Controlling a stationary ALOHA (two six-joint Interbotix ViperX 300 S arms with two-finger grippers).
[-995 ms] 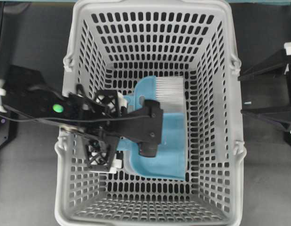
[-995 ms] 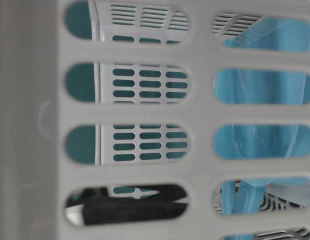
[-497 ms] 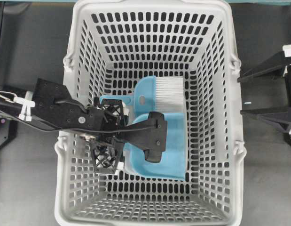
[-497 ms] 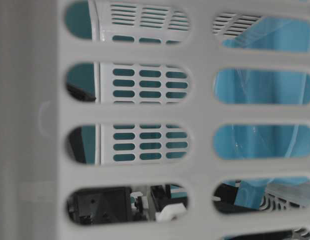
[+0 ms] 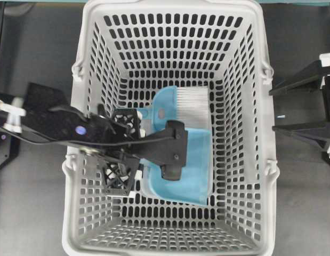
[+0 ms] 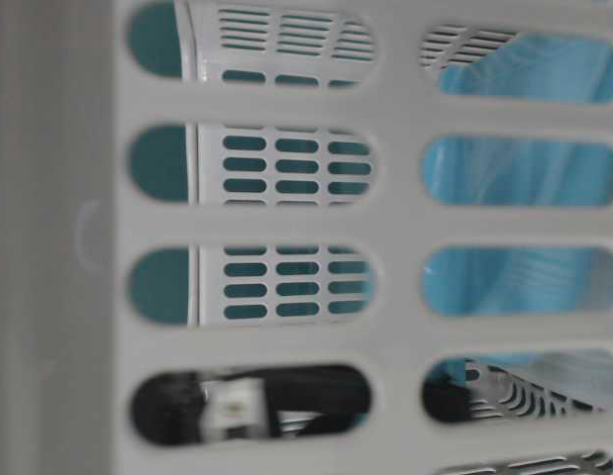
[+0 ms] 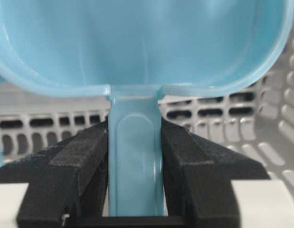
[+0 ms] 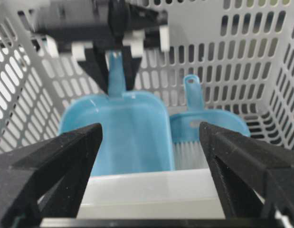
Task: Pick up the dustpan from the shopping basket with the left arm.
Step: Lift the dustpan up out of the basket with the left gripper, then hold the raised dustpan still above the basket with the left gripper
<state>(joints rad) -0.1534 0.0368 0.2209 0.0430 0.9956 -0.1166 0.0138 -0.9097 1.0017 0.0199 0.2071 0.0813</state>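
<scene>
The light blue dustpan (image 5: 194, 165) is inside the grey shopping basket (image 5: 170, 6), beside a blue hand brush. My left gripper (image 5: 142, 160) reaches in from the left wall. The left wrist view shows both black fingers (image 7: 80, 161) pressed against the sides of the dustpan's thin handle (image 7: 135, 161), with the tray (image 7: 137, 42) just beyond. From the right wrist view the dustpan (image 8: 123, 128) has the left gripper (image 8: 116, 66) shut on its handle. My right gripper (image 8: 150, 137) stands open outside the basket, with nothing between its fingers.
The blue hand brush (image 5: 180, 104) with white bristles lies against the dustpan's far side. Slotted basket walls (image 6: 395, 218) surround the arm closely, with the left wall right under it. The right gripper (image 5: 272, 109) sits over the dark table beside the basket's right rim.
The left jaws have closed from wide open onto the dustpan's handle. The dustpan has shifted and turned slightly and looks blurred at table level. The right arm has not moved.
</scene>
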